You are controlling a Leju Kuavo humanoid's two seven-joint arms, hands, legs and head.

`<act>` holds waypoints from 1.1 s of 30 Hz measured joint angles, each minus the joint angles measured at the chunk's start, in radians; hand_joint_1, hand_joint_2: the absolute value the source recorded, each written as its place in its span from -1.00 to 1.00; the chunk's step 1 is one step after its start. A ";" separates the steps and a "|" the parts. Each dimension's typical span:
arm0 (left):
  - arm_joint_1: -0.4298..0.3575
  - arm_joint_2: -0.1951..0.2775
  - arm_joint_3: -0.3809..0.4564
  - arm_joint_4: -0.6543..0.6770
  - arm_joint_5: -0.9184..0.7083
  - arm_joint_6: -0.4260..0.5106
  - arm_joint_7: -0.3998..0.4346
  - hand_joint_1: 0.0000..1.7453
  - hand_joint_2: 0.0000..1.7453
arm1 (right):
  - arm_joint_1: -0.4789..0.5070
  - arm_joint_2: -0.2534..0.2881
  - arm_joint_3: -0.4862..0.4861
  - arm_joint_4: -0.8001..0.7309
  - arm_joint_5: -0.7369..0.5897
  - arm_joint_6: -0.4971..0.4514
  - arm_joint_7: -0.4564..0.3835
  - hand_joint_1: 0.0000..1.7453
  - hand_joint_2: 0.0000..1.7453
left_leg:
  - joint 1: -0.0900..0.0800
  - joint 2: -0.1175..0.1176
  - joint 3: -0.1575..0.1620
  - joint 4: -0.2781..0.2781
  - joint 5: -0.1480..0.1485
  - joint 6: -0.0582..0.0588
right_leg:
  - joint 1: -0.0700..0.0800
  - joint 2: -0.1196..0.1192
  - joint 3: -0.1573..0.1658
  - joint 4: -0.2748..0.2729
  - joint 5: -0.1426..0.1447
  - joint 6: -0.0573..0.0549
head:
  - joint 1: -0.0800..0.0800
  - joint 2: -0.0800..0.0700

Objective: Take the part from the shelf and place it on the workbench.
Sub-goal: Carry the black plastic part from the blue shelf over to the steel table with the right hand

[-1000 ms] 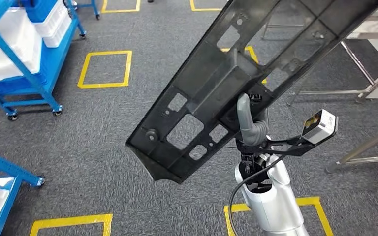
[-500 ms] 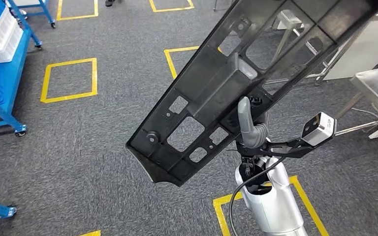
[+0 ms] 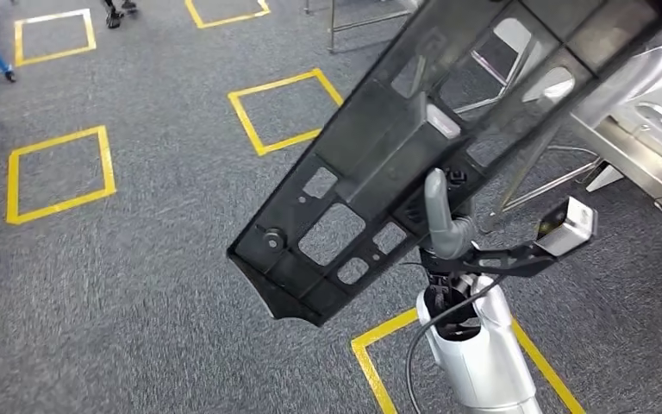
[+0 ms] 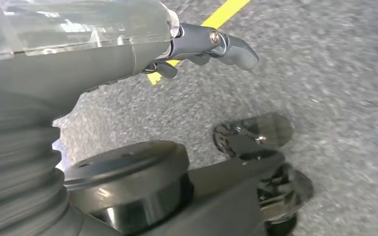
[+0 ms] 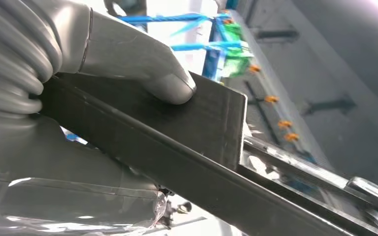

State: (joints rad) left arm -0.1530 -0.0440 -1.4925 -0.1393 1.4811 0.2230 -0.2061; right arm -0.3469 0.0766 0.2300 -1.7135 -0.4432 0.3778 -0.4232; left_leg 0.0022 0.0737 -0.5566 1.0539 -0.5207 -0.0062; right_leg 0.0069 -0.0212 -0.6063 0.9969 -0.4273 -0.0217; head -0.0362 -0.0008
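Overhead, right hand (image 3: 445,226) grips ribbed black part (image 3: 414,147) — perforated plastic.

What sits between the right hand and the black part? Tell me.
Nothing: in the right wrist view the right hand grips the black part directly, its thumb pressed flat on it.

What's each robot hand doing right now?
Left robot hand: holds nothing, fingers extended, wide open.
Right robot hand: holding the black part.
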 joint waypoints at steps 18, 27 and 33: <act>0.004 0.002 -0.001 0.000 0.004 0.003 0.000 -1.00 1.00 | 0.003 -0.002 -0.007 0.005 -0.007 0.000 -0.004 1.00 1.00 | 0.007 -0.069 -0.021 -0.038 0.061 0.037 | -0.013 0.042 -0.128 0.241 -0.110 0.052 | 0.001 0.000; 0.005 0.002 -0.001 0.000 0.008 0.003 -0.004 -1.00 1.00 | 0.000 -0.002 -0.008 0.009 -0.009 0.003 -0.005 1.00 1.00 | -0.004 0.040 0.003 -0.041 0.038 0.017 | 0.009 -0.044 -0.016 0.019 -0.007 0.019 | 0.001 0.000; 0.007 0.001 0.000 0.000 0.011 0.003 -0.007 -1.00 1.00 | -0.006 0.002 -0.009 0.007 -0.010 0.012 -0.004 1.00 1.00 | 0.004 -0.055 -0.075 0.149 -0.066 -0.006 | -0.005 0.030 0.004 -0.005 0.005 -0.004 | 0.000 0.000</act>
State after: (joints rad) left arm -0.1459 -0.0426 -1.4928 -0.1392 1.4919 0.2255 -0.2131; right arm -0.3530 0.0781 0.2205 -1.7064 -0.4536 0.3897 -0.4277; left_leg 0.0067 0.0190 -0.6319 1.2029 -0.5865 -0.0125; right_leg 0.0024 0.0090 -0.6027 0.9920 -0.4227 -0.0261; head -0.0360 -0.0008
